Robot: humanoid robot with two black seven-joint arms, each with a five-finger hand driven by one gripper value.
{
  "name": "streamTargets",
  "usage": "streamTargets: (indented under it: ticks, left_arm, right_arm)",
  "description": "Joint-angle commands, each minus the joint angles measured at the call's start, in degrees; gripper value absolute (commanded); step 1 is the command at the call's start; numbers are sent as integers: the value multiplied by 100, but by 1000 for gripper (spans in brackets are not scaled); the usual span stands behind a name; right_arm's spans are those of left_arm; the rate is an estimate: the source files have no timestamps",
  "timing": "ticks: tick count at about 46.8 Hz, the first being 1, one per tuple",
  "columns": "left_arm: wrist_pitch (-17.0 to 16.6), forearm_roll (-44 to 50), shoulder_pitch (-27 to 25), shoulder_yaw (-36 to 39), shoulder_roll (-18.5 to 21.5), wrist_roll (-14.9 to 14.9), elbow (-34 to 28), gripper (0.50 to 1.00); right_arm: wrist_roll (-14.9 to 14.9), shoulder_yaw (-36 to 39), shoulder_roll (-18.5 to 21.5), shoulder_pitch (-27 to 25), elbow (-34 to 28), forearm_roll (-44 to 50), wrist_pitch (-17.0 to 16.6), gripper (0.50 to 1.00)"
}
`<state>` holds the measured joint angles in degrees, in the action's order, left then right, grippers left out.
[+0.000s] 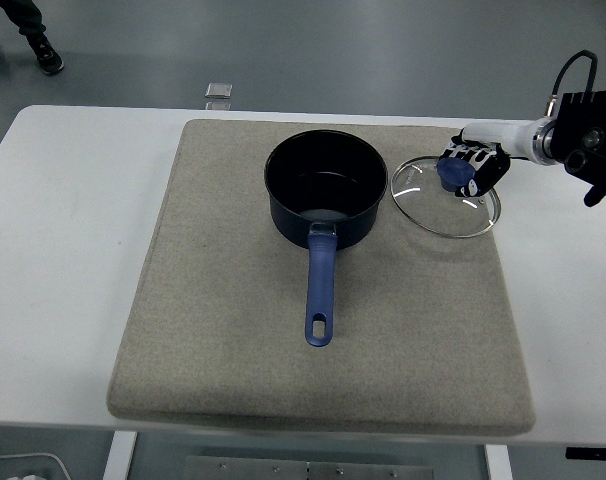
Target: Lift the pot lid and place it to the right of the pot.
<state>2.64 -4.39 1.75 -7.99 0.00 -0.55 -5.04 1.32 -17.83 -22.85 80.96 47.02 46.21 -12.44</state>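
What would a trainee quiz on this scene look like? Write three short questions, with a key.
1. True or false: the glass lid rests on the pot.
2. Which hand is at the lid's blue knob? A) left B) right
3. Fill in: the pot's handle points toward the table's ____ edge.

Key:
1. False; the lid lies on the grey mat, right of the pot.
2. B; the right hand has its fingers around the knob.
3. Near.

Person (28, 30) cut off at top edge; lid knob (449, 176) half behind fingers (475, 165).
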Motion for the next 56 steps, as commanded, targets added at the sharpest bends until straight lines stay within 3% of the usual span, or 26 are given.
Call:
streamTargets:
  ticks: [1, 11, 13, 28, 43, 56]
  left_arm:
    - [0, 0, 1, 8, 0, 2, -6, 1000]
    - [0, 0, 1, -1, 0, 2, 3, 1000]
    - [0, 0, 1, -1, 0, 2, 3, 1000]
    - [0, 0, 1, -1, 0, 2, 3, 1000]
    - [0, 0, -8, -1, 0, -7, 3, 1000]
    - [0, 0, 1, -1, 0, 2, 3, 1000]
  right_arm:
    - [0, 8, -9, 25, 0, -7, -21, 858]
    - [-35, 26, -36, 69, 9, -94, -56, 862]
    - [-53, 113, -36, 60, 9, -112, -48, 887]
    - [-80, 1984, -71, -590, 0, -208, -74, 924]
    - [-80, 2767, -9, -1170, -290, -2449, -12, 921]
    - [-80, 3593, 105, -1618, -729, -3829, -126, 919]
